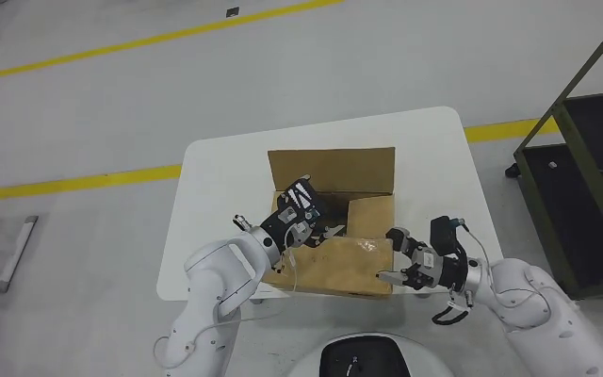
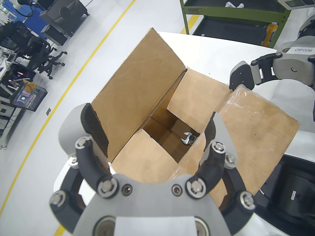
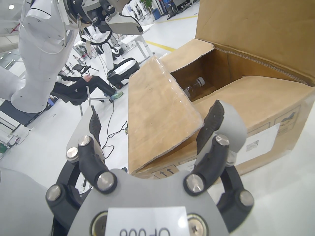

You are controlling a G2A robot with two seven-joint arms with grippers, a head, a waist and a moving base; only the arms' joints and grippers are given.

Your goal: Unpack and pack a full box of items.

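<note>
Wrench (image 2: 189,139), bottle (image 3: 196,84) inside box (image 3: 270,104)

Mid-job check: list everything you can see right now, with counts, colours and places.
box: one, brown cardboard, on the table, flaps open.
wrench: one, silver, inside the box.
bottle: one, clear with a pale cap, lying inside the box.
table: one, white, under the box.
shelf cart: one, green, beside the table.
left tool: one, open, above the box opening.
right tool: one, open, at the near flap's corner.
</note>
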